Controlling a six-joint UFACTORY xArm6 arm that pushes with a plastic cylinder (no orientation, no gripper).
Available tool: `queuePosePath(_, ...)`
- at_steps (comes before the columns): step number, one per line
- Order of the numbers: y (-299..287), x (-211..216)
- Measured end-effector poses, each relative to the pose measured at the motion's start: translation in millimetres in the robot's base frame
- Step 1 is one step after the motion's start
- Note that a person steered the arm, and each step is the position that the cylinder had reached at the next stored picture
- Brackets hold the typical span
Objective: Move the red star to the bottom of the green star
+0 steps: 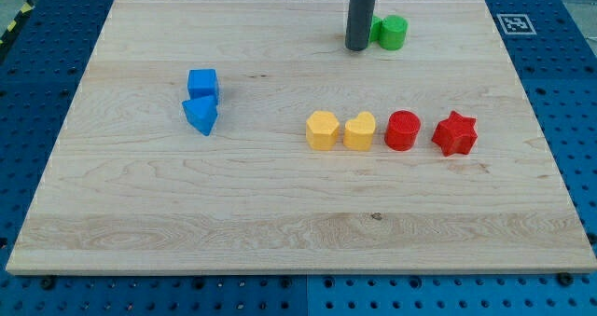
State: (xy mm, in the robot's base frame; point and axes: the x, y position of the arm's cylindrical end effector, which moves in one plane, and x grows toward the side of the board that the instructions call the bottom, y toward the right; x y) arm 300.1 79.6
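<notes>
The red star (454, 133) lies on the wooden board (280, 223) at the view's right, at the right end of a row of blocks. A green block (391, 32) sits near the view's top, right of centre. It is partly hidden by the rod, and I cannot tell if it is a star or more than one block. My tip (356, 48) rests on the board just left of the green block, touching it or nearly so. The tip is far above and left of the red star.
A red cylinder (403, 130), a yellow heart (360, 130) and a yellow hexagon (322, 130) stand in a row left of the red star. A blue cube (202, 83) and a blue triangle (201, 115) sit together at the view's left.
</notes>
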Motion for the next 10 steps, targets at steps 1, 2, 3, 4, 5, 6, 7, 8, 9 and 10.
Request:
queuePosePath(1, 0.0, 31.8)
queuePosePath(2, 7.7, 88.5)
queuePosePath(3, 72.3, 103.7)
queuePosePath(4, 137.6, 119.2)
queuePosePath(5, 168.8, 162.7)
queuePosePath(6, 165.9, 219.6)
queuePosePath(7, 165.8, 220.5)
queuePosePath(8, 165.2, 220.5)
queuePosePath(9, 159.6, 220.5)
queuePosePath(10, 147.8, 216.2)
